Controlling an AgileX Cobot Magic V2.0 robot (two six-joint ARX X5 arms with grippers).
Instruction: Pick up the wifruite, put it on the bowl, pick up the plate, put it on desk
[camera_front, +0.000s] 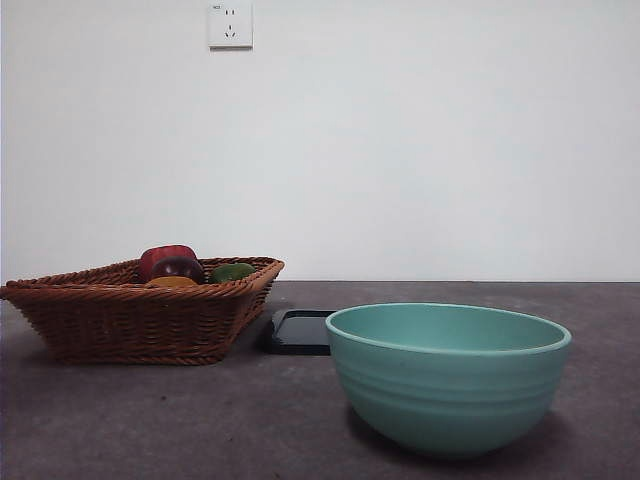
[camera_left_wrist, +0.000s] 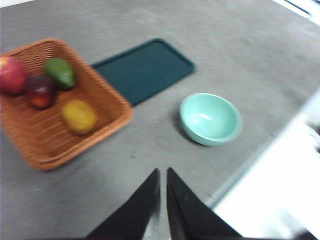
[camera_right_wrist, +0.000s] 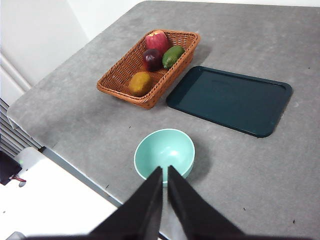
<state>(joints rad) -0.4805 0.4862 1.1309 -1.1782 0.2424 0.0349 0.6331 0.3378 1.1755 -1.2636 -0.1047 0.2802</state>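
Note:
The wifruite (camera_front: 172, 282) (camera_left_wrist: 79, 116) (camera_right_wrist: 140, 83), brownish-orange and oval, lies in a wicker basket (camera_front: 130, 322) at the left of the desk (camera_front: 150, 420). The teal-green bowl (camera_front: 447, 385) (camera_left_wrist: 210, 119) (camera_right_wrist: 164, 150) stands empty on the near right. A dark teal rectangular plate (camera_front: 298, 331) (camera_left_wrist: 144, 70) (camera_right_wrist: 230, 99) lies flat beside the basket, behind the bowl. My left gripper (camera_left_wrist: 163, 172) is shut and hangs high above the desk, near the basket's side. My right gripper (camera_right_wrist: 165, 170) is shut and hovers high over the bowl's near side. Neither gripper appears in the front view.
The basket (camera_left_wrist: 116, 119) (camera_right_wrist: 116, 89) also holds a red fruit (camera_right_wrist: 157, 40), a dark purple fruit (camera_right_wrist: 151, 59) and a green fruit (camera_right_wrist: 173, 56). The desk's edge (camera_right_wrist: 75, 165) runs close to the bowl. A white wall with a socket (camera_front: 229, 24) stands behind.

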